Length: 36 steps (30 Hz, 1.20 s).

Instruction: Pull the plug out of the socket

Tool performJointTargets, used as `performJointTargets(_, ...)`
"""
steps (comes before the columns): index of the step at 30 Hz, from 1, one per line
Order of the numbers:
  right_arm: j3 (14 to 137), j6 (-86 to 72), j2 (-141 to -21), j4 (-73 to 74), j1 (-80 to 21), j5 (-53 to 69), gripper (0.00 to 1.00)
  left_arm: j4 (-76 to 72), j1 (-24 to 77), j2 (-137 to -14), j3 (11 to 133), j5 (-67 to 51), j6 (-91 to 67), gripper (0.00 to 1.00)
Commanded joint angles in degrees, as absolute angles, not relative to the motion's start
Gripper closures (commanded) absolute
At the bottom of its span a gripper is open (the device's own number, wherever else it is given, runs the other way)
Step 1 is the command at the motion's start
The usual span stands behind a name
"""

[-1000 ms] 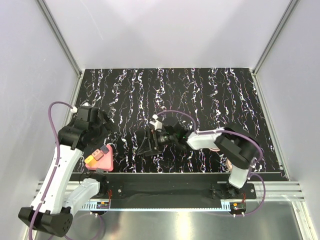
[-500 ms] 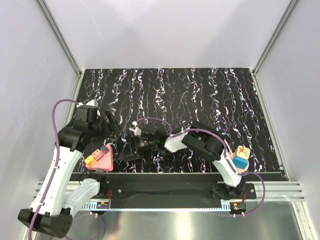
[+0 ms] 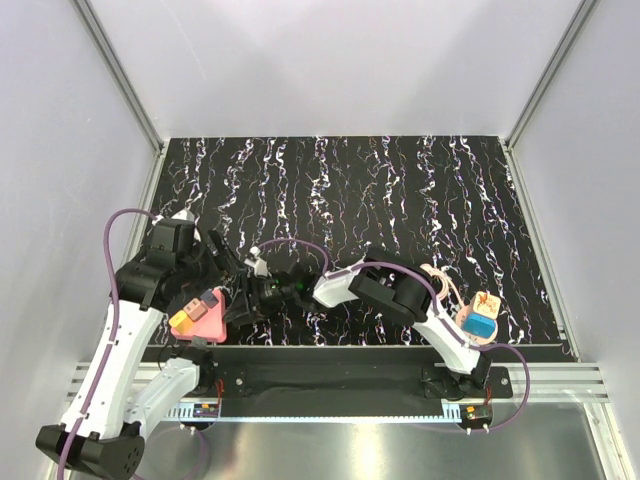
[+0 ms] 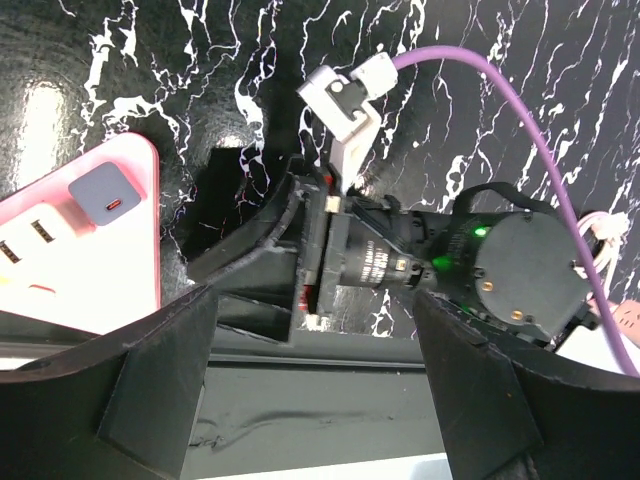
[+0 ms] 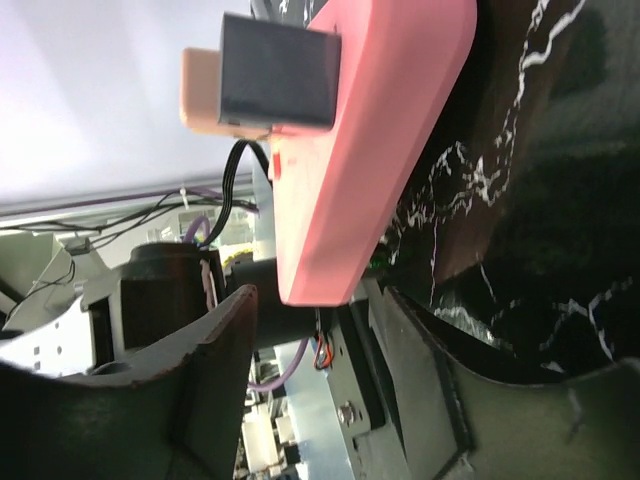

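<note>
While right tool (image 3: 242, 300) is stretched to lower left of top frame, its jaws are held spread around corner of pink socket (image 5: 370, 150); contact cannot be told. Grey plug (image 5: 278, 80) is seated in socket. Socket is laid at lower-left edge of desk (image 3: 400, 190). Left tool (image 4: 315, 310) is held spread, nothing pinched.

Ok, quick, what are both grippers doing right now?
Left gripper: open, holding nothing.
Right gripper: jaws either side of the pink socket block; grip cannot be told.
</note>
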<state>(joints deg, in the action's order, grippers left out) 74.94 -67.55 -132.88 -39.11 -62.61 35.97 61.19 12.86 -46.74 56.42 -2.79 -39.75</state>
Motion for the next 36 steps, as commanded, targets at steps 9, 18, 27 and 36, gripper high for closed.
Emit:
performJointTargets(9,83.3,-67.8,-137.6,-36.4,-64.7,33.1,0.42,63.1,12.7,-44.3,60.6,4.4,-43.1,0.17)
performJointTargets(18,85.0,-67.7,-138.9,-35.7,-64.6,34.2,0.62,63.1,12.7,-47.5,60.5,5.5,-41.7,0.18)
performJointTargets(27,79.0,-68.8,-135.5,-36.5,-62.3,35.6,0.76,59.3,12.7,-49.6,60.6,-1.7,-31.4,0.2)
performJointTargets(36,66.2,-65.6,-126.2,-35.5,-57.4,38.7,0.85,53.6,12.7,-51.3,60.9,-10.4,-24.7,0.21)
